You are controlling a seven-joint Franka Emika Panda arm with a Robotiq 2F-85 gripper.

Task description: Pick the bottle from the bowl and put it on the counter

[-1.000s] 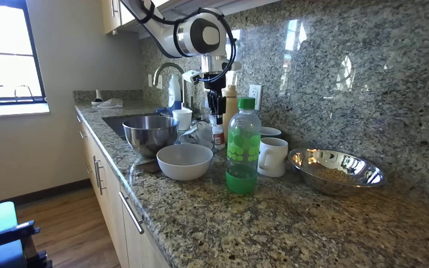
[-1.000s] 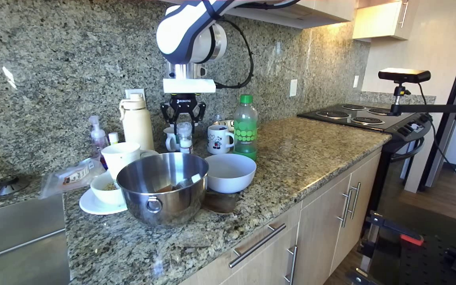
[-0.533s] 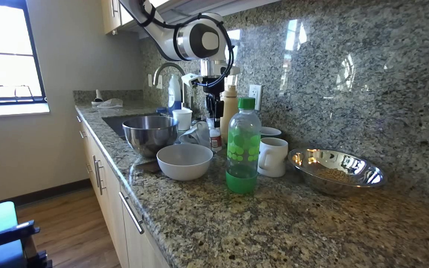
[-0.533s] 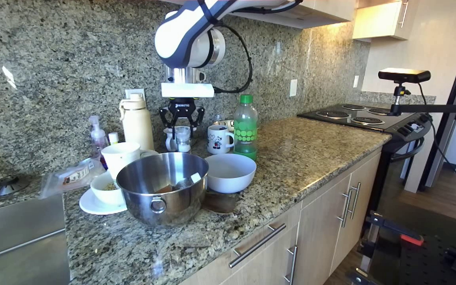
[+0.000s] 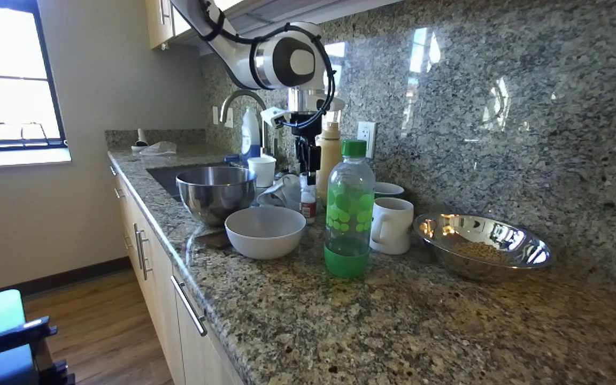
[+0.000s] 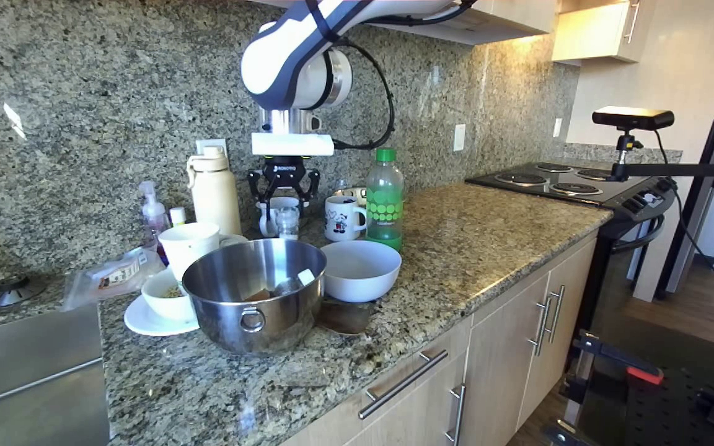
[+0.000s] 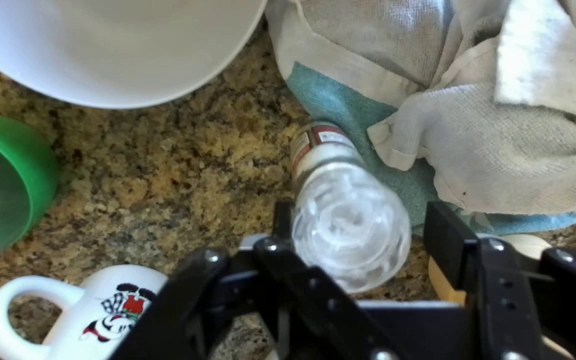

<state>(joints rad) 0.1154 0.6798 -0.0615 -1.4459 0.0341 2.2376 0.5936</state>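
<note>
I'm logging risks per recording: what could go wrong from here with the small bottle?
With the gripper open around the small bottle and one finger very close to its clear cap, a sideways retreat might tip it. Its base is beside the towel; if cloth lies underneath, which I can't tell, it could wobble.

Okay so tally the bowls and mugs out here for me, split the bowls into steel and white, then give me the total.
Steel bowls: 2 (deep steel bowl, shallow steel bowl)
White bowls: 2 (bigger white bowl, small white bowl)
Mugs: 2 (cartoon mug, partly hidden mug)
Total: 6
</note>
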